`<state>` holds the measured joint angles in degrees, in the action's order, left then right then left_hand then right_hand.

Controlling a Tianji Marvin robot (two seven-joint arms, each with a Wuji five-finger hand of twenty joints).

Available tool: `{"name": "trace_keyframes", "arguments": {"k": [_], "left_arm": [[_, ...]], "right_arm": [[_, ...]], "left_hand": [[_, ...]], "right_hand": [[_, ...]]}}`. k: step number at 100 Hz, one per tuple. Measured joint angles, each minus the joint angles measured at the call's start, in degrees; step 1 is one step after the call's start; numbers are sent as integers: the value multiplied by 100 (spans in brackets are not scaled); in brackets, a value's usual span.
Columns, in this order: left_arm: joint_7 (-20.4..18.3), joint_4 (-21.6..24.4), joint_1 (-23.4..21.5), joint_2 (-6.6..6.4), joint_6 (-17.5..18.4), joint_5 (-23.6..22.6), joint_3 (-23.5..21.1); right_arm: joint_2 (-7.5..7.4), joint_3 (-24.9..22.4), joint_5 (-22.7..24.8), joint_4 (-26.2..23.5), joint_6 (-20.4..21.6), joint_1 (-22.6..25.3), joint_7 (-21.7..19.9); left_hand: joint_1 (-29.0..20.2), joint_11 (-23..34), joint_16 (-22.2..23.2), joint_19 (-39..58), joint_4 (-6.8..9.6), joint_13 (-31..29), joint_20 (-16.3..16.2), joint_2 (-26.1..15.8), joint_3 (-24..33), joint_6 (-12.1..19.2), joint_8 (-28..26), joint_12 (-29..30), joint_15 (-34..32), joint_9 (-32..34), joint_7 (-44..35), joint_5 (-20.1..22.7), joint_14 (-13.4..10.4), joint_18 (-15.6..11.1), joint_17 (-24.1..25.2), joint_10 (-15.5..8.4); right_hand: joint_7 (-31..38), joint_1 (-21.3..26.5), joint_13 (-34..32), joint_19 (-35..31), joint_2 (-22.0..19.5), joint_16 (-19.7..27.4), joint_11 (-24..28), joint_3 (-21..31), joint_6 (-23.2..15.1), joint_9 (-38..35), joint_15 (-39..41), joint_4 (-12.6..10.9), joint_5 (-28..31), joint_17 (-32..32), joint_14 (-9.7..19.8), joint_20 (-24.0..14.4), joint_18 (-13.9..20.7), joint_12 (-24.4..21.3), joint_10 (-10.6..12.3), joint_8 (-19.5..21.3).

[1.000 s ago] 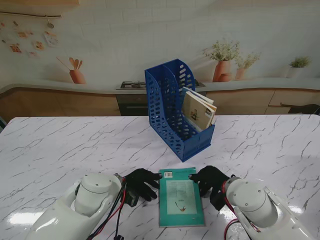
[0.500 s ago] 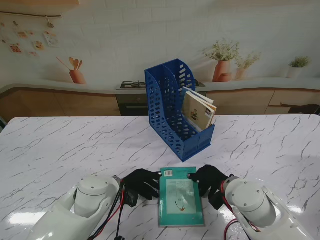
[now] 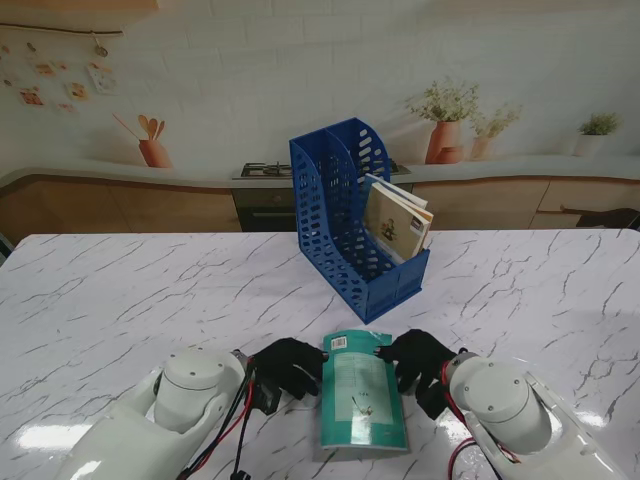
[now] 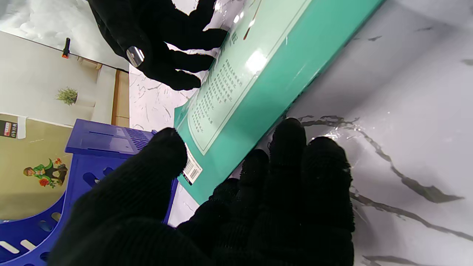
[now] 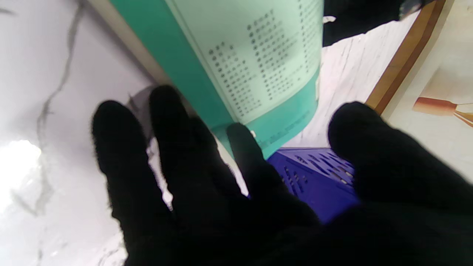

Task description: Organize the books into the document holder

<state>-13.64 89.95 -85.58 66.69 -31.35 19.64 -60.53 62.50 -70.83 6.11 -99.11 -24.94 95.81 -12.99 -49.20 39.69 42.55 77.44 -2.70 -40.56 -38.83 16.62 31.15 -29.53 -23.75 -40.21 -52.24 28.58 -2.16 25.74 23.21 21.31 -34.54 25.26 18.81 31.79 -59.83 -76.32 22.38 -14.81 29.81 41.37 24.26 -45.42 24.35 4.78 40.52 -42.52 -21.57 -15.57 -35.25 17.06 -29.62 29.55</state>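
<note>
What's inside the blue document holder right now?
The blue document holder has books leaning in its right compartment. The left compartment looks empty, though its perforated wall hides the bottom. How many books stand there cannot be counted.

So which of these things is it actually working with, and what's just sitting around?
Part of the job:
teal book
blue holder
left hand
right hand

Just there:
books already in the holder
potted plants
stove
</note>
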Motion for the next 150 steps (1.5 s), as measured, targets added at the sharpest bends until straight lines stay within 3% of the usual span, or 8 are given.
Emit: {"name": "trace_keyframes", "arguments": {"k": [16,36,47,54,69,86,111,150], "left_arm": [[266,-18,1,78,-46,17,26],[448,-20,-66,173,-100,142,2],[452,-42,-74,186,-69,193,2],[390,-59,-72,183,-23,206,3],[303,-67,-55,175,66,164,77],[371,-79,-59,211,77,226,102],[486,-199,-111,235,447,142,143],[660,399,-598,138,1105,-257,-104]], "right_arm": [[2,3,-7,3,0,-5,0],[6,12,-7,7,7,-10,0],[6,12,-8,8,10,-12,-14],[5,14,-17,12,13,-15,-19],[5,45,-59,16,17,-20,-57],[38,56,-85,17,31,-4,-60],[50,37,-85,-10,71,51,-39],[116,-484,500,-738,528,640,390]], "left_hand": [[-74,227,103,77,0,-284,207,281,339,133,-407,-595,-158,126,-260,169,-206,-32,-478,-52],[-79,198,163,86,0,-475,704,281,606,218,-1053,273,-307,112,-501,281,-315,-482,-795,-211],[-80,-132,304,423,0,-559,569,281,612,436,-2027,573,-490,385,-2236,85,-366,-549,-864,-371],[-238,-139,346,521,0,-538,253,512,526,595,-1517,371,-648,661,-3942,-263,-349,-552,-773,-527],[-340,-122,158,540,7,-323,138,571,307,905,-925,189,-215,731,-5010,-265,-357,-578,-614,-745],[-743,-422,-139,543,-84,-411,253,866,107,957,-946,901,27,1031,-5917,-315,-362,-591,-703,-599],[-847,-1401,-430,585,-157,-1451,1508,1442,790,971,-1042,-103,33,2559,-6212,-90,-868,-891,-1721,-892],[-846,-1746,15,656,-158,-1513,1712,1707,913,1333,-1316,-983,130,2849,-6204,92,-854,-893,-1681,-1271]], "right_hand": [[0,0,4,4,0,0,-1,0,19,4,-18,0,-13,24,0,0,0,-1,-10,0],[0,0,9,15,-1,0,-2,0,20,4,-23,0,15,74,7,1,0,-1,-10,0],[0,0,16,15,-1,0,-23,0,19,4,-23,0,53,102,7,1,0,-15,14,0],[1,1,20,15,-1,0,-64,0,3,4,-23,0,62,114,7,1,0,-15,51,0],[-12,65,177,15,-6,2,-218,9,-46,128,-161,0,-27,138,474,1,0,-32,539,0],[-12,65,223,15,-6,3,-245,8,-61,132,-162,0,-27,140,530,-52,0,-79,599,0],[-12,65,247,-2,-10,13,-391,-59,-397,132,-236,0,-24,296,671,-135,0,-145,791,0],[325,65,495,-151,-13,-325,-400,-434,-1485,86,31,0,-20,1216,1231,-924,0,14,1783,611]]}}
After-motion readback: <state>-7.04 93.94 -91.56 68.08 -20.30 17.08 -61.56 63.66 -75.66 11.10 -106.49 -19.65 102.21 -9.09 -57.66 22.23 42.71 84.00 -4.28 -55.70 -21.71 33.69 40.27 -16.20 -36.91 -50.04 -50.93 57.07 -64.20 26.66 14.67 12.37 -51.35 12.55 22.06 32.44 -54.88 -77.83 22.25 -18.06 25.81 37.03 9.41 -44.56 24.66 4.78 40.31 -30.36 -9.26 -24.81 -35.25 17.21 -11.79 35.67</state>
